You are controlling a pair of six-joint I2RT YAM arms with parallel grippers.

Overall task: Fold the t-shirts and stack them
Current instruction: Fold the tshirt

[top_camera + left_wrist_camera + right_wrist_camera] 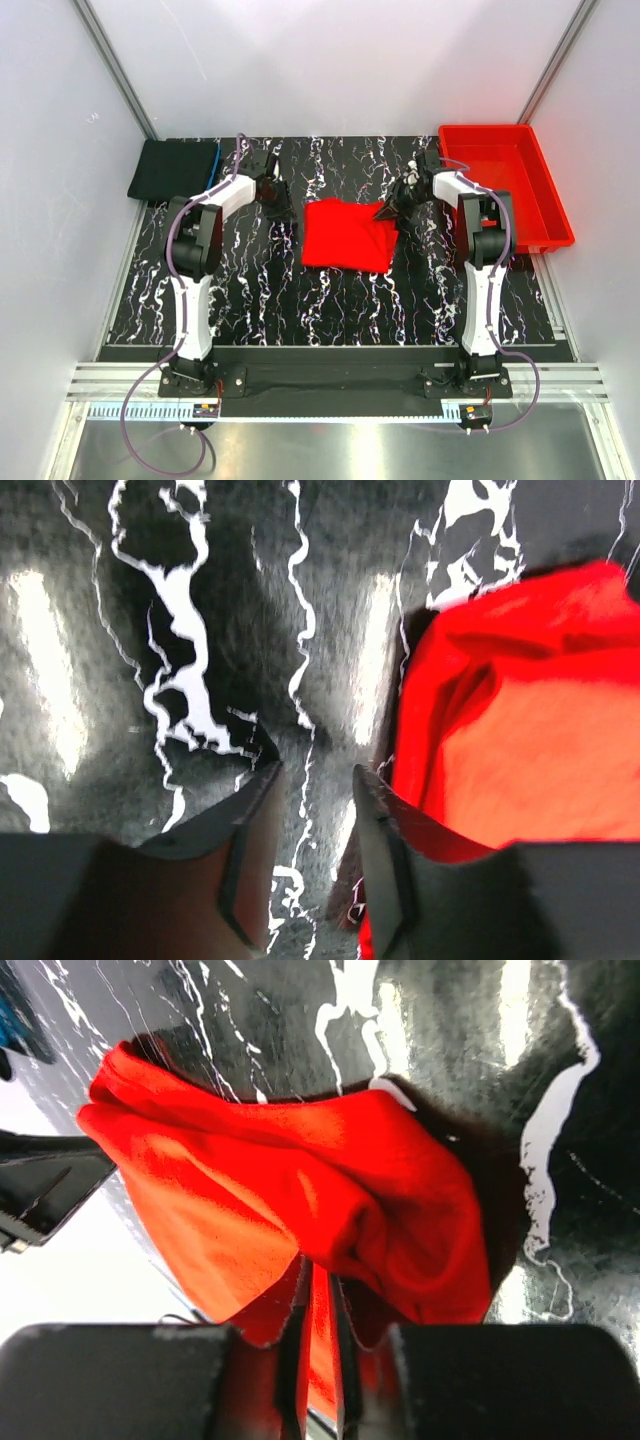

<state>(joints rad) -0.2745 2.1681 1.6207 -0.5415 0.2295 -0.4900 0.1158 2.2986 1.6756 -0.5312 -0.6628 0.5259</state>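
The red t-shirt (345, 234) lay at the middle of the table (250, 290), partly folded into a rough rectangle, with its far right corner raised and bunched. That corner was held by the right gripper (318, 1295), whose jaws were closed almost fully upon a thin fold of the red cloth. The left gripper (318, 780) was positioned low over the table, just beside the shirt's far left corner. Its jaws were parted by a narrow gap and nothing was held between them. The black t-shirt (172, 168), folded and with a blue edge (216, 160) showing, was placed at the far left corner, well apart from the red one. The red bin (505, 185) stood at the far right.

The step in hand was judged to be a fold of the red shirt, not yet completed. The next move was judged to require the red cloth to be carried over by the right gripper alone, while the left gripper was withdrawn empty to the left.
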